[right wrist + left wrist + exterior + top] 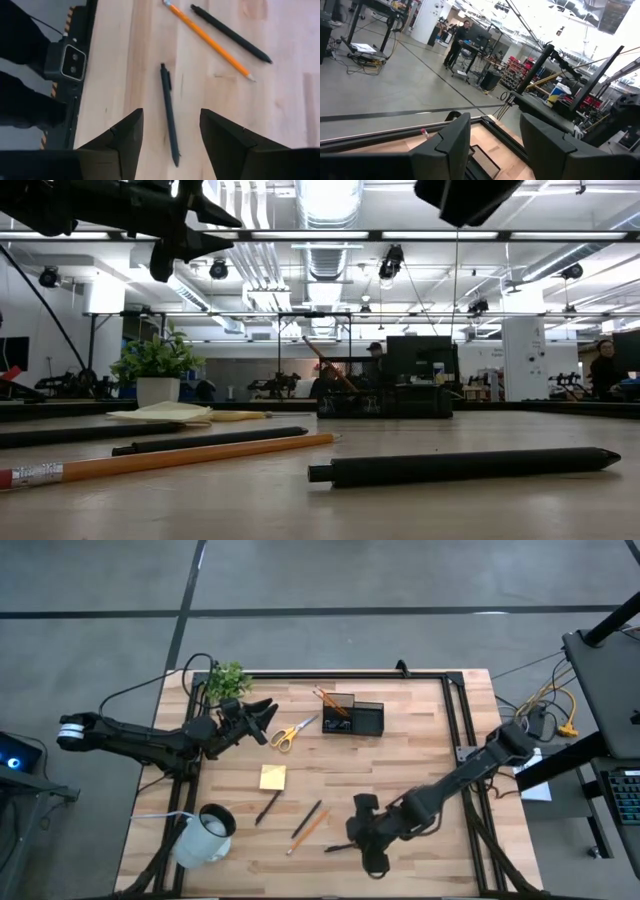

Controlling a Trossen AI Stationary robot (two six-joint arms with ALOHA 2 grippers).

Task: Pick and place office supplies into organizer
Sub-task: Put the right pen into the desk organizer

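A pale wooden surface (400, 740) with a black frame stands on a grey floor in a large workshop with bright ceiling lights and people at distant benches. At the far edge sits one black organizer (353, 717) with orange pencils (327, 700) leaning in its left compartment. Beside it lies one pair of yellow-handled scissors (290, 732). Near the middle is one yellow sticky-note pad (272, 776). Three dark pens lie loose: one (268, 807) below the pad, one (307, 819) beside a single orange pencil (309, 831), and one (169, 113) under the right tool (171, 142), whose fingers are spread above it, not touching. The left tool (495, 145) hovers spread near one green plant (226, 678). One white mug (205, 835) lies at the near left corner
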